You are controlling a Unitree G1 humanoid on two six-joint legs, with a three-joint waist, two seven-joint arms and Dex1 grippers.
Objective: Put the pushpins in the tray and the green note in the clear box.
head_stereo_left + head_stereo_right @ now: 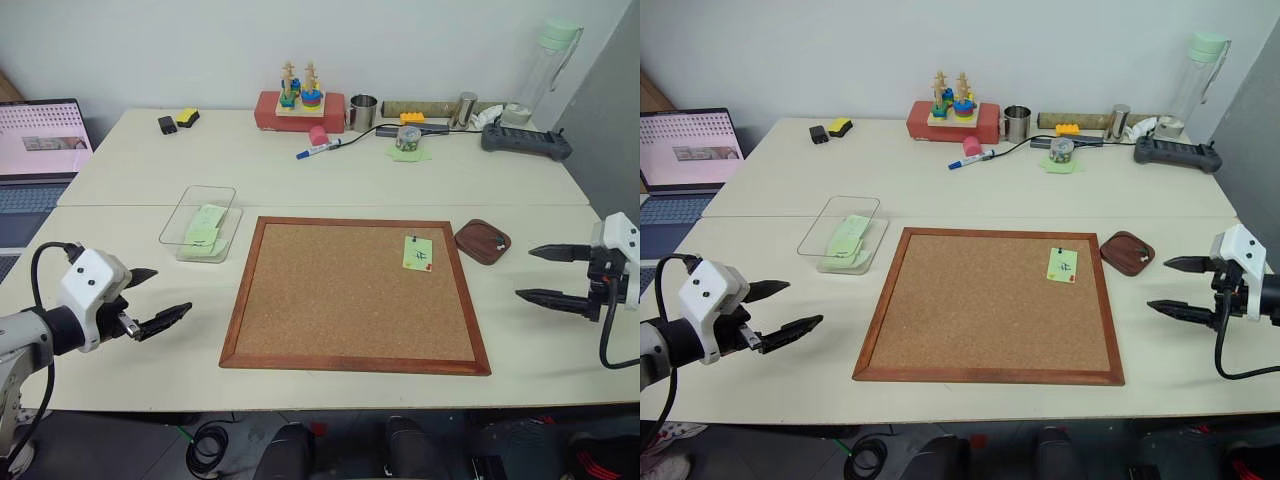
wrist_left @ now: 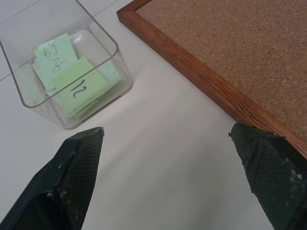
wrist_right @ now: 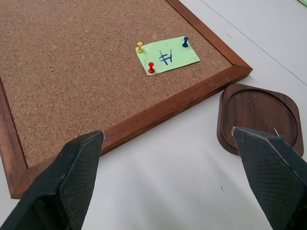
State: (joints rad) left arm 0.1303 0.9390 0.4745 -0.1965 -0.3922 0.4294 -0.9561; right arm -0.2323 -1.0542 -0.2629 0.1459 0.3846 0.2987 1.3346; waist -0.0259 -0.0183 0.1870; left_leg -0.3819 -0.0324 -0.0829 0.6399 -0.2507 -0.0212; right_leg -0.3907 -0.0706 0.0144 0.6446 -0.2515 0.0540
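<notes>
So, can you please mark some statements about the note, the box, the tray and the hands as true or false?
1. The green note is pinned to the cork board. True.
2. The clear box is empty. False: written notes lie inside it.
3. The left hand and the right hand are open and hold nothing. True.
4. The tray sits on the cork board. False: it rests on the table, beside the board's corner.
5. Only one pin holds the green note. False: a yellow pin, a red pin and a blue pin are in it.
</notes>
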